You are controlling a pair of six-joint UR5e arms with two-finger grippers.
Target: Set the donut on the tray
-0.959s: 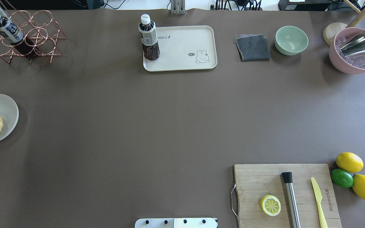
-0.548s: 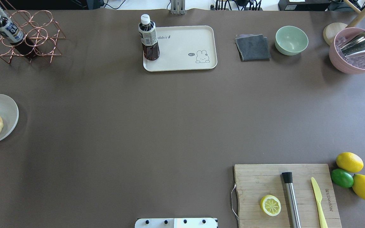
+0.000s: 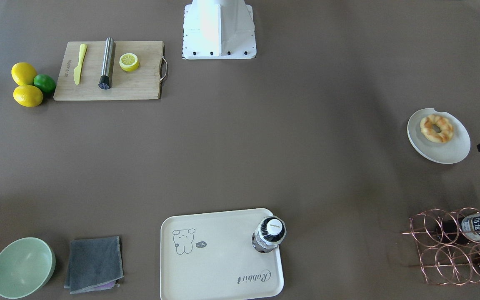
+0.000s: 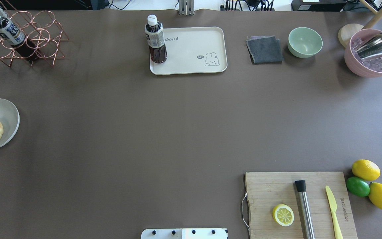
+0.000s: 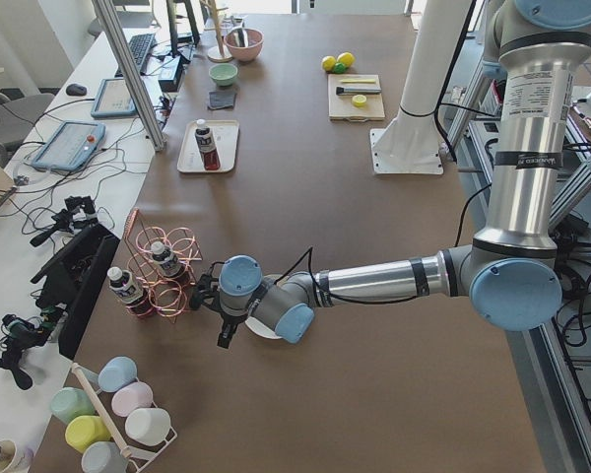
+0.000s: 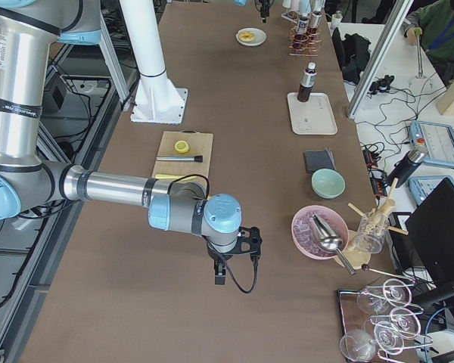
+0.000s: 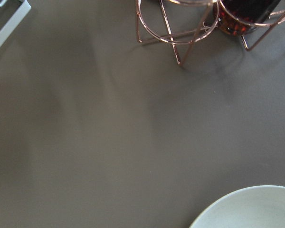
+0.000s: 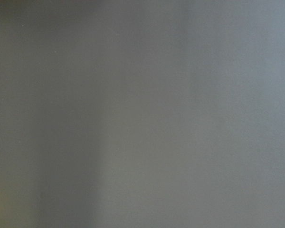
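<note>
Our left tool [image 5: 225, 330] hangs beside the plate [image 3: 452, 152] at the left edge of the desk [image 4: 177, 132], presumably staged for pickup; its grip is wide open and empty. The donut [image 3: 436, 128] lies on that plate, well apart from the far-edge tray [image 3: 219, 258].

A white column [image 5: 426, 69] stands on a white square base plate [image 3: 219, 53] edged with four dark screws [image 3: 211, 53]. Beside that plate, the left arm [image 5: 374, 284] and right arm [image 6: 113, 187] are polished silver tubes with grey joints, pale blue round caps [image 5: 517, 294] and black bands [image 5: 527, 158]. Black cables [image 6: 240, 283] loop at the wrists.
</note>
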